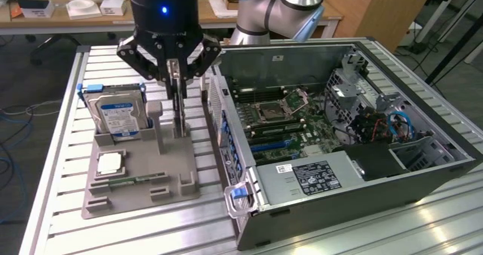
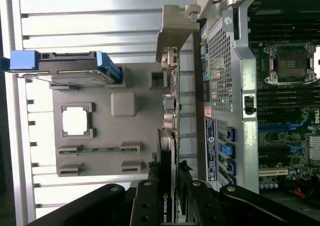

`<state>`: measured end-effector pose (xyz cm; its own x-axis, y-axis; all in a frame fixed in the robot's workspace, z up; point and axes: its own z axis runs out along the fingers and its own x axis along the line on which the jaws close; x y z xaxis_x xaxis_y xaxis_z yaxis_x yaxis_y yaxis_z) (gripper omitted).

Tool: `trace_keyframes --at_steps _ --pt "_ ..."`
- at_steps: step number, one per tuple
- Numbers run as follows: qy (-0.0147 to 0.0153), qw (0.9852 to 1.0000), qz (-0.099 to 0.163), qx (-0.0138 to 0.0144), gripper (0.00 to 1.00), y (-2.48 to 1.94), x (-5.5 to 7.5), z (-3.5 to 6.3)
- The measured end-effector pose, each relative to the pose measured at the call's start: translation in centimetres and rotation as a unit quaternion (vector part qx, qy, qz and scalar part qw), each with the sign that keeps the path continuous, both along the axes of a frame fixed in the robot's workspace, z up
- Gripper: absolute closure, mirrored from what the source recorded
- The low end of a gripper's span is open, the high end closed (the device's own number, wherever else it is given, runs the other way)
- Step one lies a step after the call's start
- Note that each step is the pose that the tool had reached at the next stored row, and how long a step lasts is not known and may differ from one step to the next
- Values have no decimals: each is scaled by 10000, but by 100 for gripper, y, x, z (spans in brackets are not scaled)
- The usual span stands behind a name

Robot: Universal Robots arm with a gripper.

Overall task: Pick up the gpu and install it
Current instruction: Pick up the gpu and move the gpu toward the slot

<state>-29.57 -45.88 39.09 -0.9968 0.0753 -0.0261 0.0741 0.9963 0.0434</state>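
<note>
Gpu [image 1: 180,116] pinched on edge by hand [image 1: 176,74], upright at holder [image 1: 143,178], beside case [image 1: 324,178] on the exterior view's left. Best lifted straight up, kept vertical, so bracket isn't snagged.

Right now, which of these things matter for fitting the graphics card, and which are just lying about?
In the job: the gripper, closed on the gpu; the open computer case.
Just lying about: the hard drive, the memory stick, the square chip, all in the grey holder.
</note>
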Motion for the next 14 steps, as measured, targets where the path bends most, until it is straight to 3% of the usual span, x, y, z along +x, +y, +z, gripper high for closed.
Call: trace_keyframes --at_steps 8,14 --pt "1 10000 0 -1 74 0 0 297" --pt "0 10000 0 0 74 0 0 333"
